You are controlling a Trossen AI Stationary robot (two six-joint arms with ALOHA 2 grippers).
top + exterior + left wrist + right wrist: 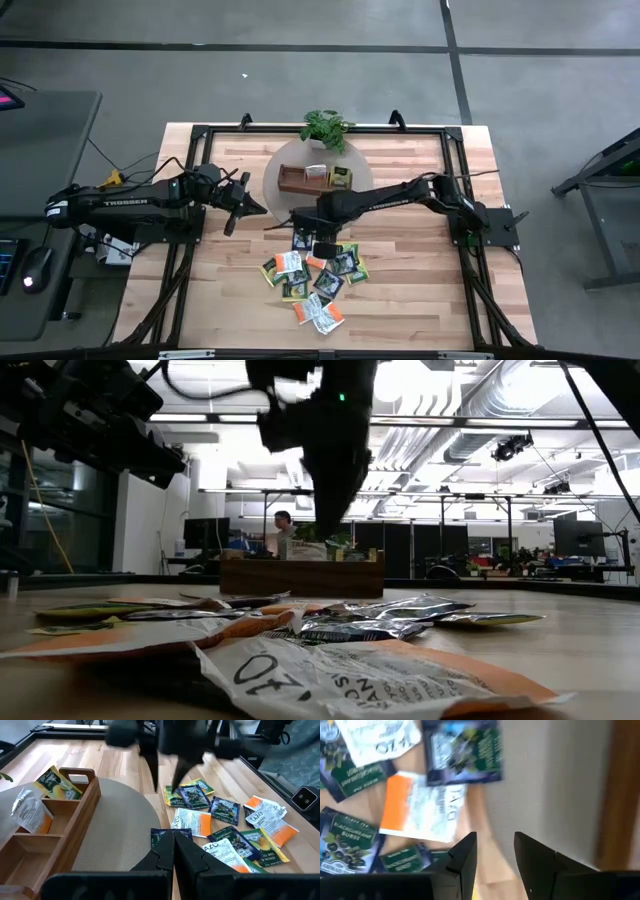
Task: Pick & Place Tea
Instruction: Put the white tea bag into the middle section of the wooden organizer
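**Hovering at the tray-side edge of the tea pile**

From above, the right gripper hung just tray-side of the tea sachets, nearer than the left gripper. Low down, sachets littered the wooden surface before the tray. The right wrist showed spread, empty fingers; the left wrist showed clenched ones.

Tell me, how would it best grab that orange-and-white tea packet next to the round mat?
Probably from straight above, pinching the orange-and-white sachet across its white end facing the mat: it lies flat, that end looks mostly uncovered, and the open right gripper hovers nearby.
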